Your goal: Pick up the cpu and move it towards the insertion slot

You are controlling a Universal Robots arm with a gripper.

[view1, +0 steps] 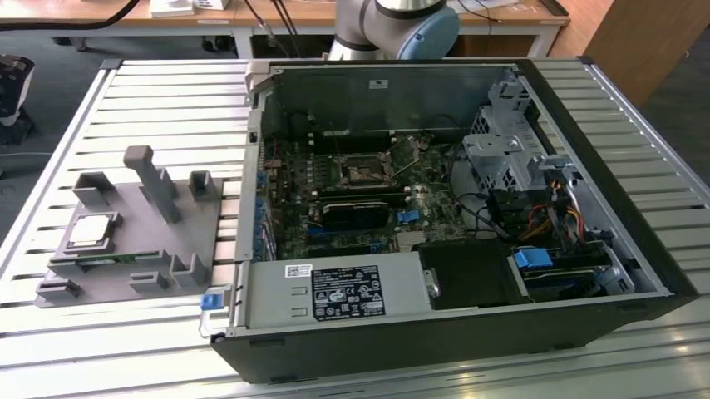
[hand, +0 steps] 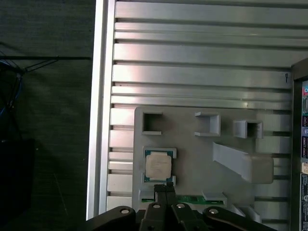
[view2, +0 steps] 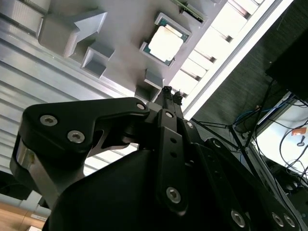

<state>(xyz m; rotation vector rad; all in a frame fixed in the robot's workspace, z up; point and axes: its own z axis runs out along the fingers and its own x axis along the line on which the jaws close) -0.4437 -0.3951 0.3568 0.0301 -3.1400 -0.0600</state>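
Cpu (hand: 158,166) resting in grey fixture (hand: 192,144), fingers (hand: 161,191) pressed together well above it

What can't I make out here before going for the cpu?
The insertion slot, exterior view: too small to tell whether its frame is latched.
The green memory stick, first wrist view: partly hidden by the gripper and the grey fixture.
The arm, exterior view: cut off by the top edge.
The gripper's height above the cpu: cannot be judged in either wrist view.
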